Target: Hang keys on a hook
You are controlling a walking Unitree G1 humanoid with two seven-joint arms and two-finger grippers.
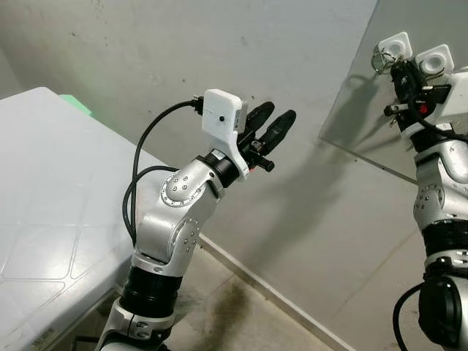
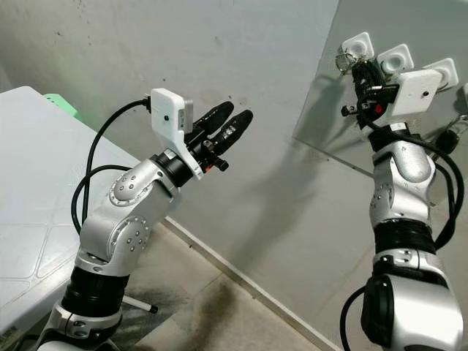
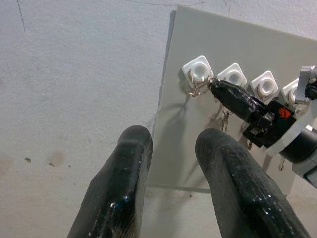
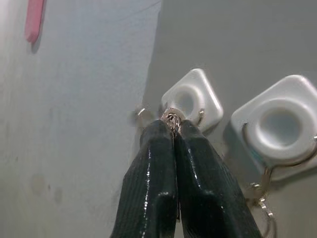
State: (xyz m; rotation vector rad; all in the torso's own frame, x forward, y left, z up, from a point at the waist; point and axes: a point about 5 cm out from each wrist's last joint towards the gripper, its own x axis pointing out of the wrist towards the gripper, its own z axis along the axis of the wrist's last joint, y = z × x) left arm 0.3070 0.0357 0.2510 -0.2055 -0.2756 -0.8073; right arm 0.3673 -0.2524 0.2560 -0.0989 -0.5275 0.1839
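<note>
Grey board [image 2: 322, 88] leans on a rough concrete wall [image 1: 146, 51], carrying a row of white square hooks [image 3: 232, 75]. My right fingers [image 4: 171, 163] are pressed together, clamped on a small metal key ring [image 4: 172, 118] right at the end hook [image 4: 190, 101] nearest the board's edge. The ring touches that hook's lower edge; I cannot tell whether it is looped on. More keys dangle below the neighbouring hooks. My left fingers [image 3: 173, 193] are apart and hold nothing, raised in mid-air well away from the board, pointing toward it. A white table [image 1: 44, 190] stands at my left, beside the wall.
</note>
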